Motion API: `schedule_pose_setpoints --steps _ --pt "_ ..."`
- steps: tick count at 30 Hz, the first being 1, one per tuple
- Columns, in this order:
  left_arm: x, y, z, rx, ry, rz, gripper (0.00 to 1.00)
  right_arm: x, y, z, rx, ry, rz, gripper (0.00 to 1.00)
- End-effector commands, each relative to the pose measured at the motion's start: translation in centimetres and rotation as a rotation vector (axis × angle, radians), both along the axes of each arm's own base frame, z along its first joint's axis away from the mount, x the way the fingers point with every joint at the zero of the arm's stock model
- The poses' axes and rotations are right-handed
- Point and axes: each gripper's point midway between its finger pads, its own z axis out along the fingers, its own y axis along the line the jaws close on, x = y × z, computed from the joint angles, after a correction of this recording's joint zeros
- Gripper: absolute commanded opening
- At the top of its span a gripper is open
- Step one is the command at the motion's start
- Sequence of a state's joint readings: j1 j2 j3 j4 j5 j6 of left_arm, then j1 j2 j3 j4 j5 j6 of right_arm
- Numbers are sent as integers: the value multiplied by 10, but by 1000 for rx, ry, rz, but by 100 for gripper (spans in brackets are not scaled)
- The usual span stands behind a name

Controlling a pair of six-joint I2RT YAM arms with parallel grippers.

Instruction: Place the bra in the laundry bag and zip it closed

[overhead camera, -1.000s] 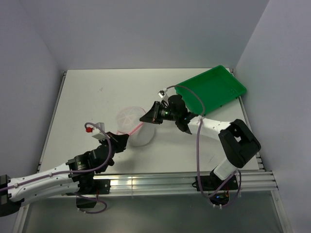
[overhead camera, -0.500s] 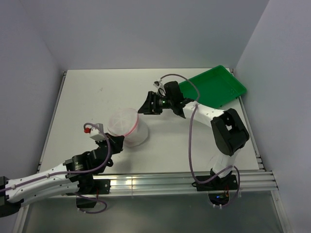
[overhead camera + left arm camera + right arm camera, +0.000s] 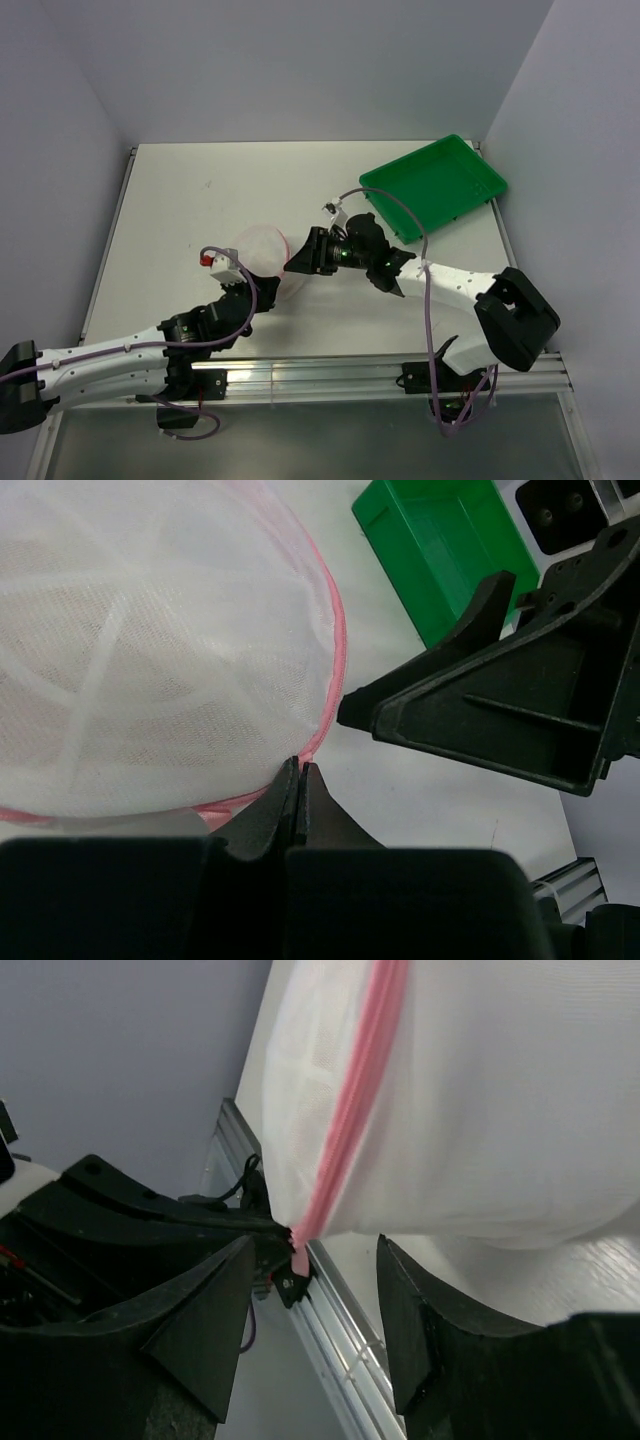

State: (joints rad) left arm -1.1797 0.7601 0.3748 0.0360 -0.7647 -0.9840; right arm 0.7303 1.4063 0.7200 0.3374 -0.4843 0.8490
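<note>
One laundry bag (image 3: 262, 247) is lying just left of centre in the overhead frame, on the white surface (image 3: 190, 190), between the two arms. White mesh, rounded; the pink zipper rim (image 3: 362, 1080) is running down its side in the right wrist view and along its right edge in the left wrist view. Contents through the mesh: cannot tell.

Left gripper (image 3: 300, 778) is reaching in at the bag's lower edge, jaws pressed together and pinching the pink rim at the bottom centre of its own view.

Right gripper (image 3: 315, 1250) is coming in from the right of the bag, jaws standing apart. The lower end of the pink rim is hanging between the two fingertips; contact with either one cannot be told. One of its black fingers (image 3: 480, 715) is filling the right half of the left wrist view, just beside the rim.

Green tray (image 3: 435, 185) is sitting at the upper right of the overhead frame, well apart from the bag.
</note>
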Motion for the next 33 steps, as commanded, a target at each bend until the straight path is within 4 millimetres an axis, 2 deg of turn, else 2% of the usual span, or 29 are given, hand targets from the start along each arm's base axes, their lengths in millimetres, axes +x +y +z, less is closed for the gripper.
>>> schedule_pose_setpoints --steps 1,5,11,13,18,23,28,31,32,33 --pt "0 -16 25 -82 -30 -38 0 15 18 25 71 -53 -34 59" --pt "-2 -16 21 -84 -22 -42 0 24 24 21 57 -42 -44 49" --pt "-4 -11 15 -81 -13 -41 0 43 27 18 11 -50 -83 8" --pt "-5 -10 14 -83 -8 -41 0 48 28 13 3 -40 -87 0" --pt "-8 0 2 -50 21 -24 0 74 27 10 -3 -27 -109 0" --pt "-10 29 -17 38 72 50 0 96 25 6 -31 -26 -110 0" --pt "-9 49 -17 73 74 121 0 109 26 2 -52 -32 -100 0" --pt "-7 43 -7 73 43 89 0 110 30 4 -52 -35 -77 0" --pt "-7 39 -2 69 31 76 3 110 31 4 -53 -37 -78 0" --pt "-6 36 6 55 17 69 24 111 30 4 -53 -37 -80 0"
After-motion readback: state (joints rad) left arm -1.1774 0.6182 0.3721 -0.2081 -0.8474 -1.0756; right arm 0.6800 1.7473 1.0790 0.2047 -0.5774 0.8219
